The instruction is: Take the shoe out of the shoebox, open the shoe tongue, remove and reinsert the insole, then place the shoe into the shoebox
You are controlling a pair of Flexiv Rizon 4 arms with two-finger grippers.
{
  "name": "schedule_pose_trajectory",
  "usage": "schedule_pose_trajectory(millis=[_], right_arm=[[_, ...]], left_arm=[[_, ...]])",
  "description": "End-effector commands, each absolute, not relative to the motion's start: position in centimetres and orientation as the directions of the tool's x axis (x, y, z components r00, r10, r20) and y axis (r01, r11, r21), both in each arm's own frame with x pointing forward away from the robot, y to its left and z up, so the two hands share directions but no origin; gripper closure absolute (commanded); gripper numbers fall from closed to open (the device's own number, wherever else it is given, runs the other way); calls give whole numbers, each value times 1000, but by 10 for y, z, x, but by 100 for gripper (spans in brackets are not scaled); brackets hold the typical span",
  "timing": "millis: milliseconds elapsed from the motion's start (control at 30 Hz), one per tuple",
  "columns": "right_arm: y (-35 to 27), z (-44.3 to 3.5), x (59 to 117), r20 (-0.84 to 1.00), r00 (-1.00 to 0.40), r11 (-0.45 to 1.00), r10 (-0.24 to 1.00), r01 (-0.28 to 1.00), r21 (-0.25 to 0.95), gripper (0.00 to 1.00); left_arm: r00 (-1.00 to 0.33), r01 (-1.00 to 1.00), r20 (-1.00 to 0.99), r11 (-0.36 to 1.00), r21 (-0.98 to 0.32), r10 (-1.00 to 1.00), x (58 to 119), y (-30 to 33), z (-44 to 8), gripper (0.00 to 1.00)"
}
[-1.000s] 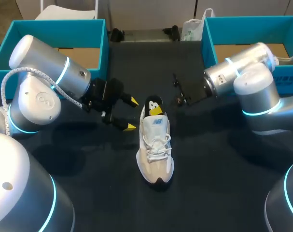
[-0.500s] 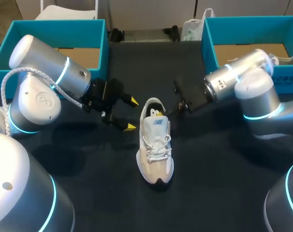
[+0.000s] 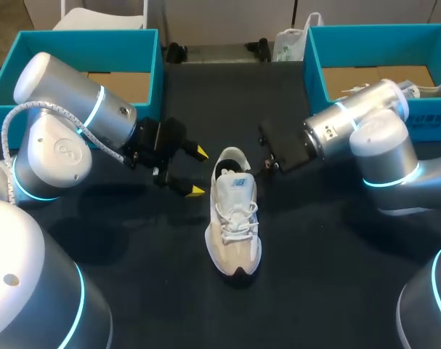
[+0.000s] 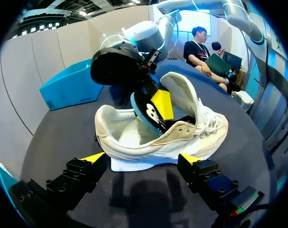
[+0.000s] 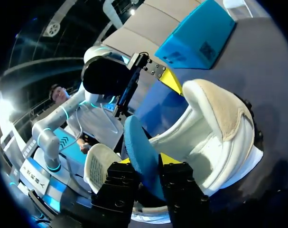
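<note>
While the right gripper clamps the blue-backed black insole inside the white lace-up sneaker, the spread-open left gripper should stay still beside its heel.

A shoe lies mid-counter, toe toward the near edge. The left hand sits just left of its heel, not touching. The right hand comes in from the right, the insole pinched between its fingers and partly inside the shoe. Behind, the left shoebox and right shoebox occupy the far corners.
</note>
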State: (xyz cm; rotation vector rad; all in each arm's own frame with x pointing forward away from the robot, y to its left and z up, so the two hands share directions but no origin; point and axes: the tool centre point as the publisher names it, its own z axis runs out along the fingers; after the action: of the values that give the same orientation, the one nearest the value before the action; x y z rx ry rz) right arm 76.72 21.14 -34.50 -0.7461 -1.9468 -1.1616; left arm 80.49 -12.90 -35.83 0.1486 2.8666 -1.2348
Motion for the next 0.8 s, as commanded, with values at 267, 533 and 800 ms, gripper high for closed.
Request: schedule_pose_trajectory(millis=[267, 533, 800], right_arm=[[212, -329, 777, 792, -598, 438, 123, 749, 498, 65], [213, -321, 789, 769, -628, 441, 117, 727, 527, 62], [211, -313, 800, 743, -658, 453, 122, 703, 549, 62]], left_arm=[[-995, 94, -53, 686, -721, 81, 805, -130, -358, 0], [-995, 94, -53, 686, -721, 81, 805, -130, -358, 0], [-995, 94, -53, 686, -721, 81, 805, -130, -358, 0]])
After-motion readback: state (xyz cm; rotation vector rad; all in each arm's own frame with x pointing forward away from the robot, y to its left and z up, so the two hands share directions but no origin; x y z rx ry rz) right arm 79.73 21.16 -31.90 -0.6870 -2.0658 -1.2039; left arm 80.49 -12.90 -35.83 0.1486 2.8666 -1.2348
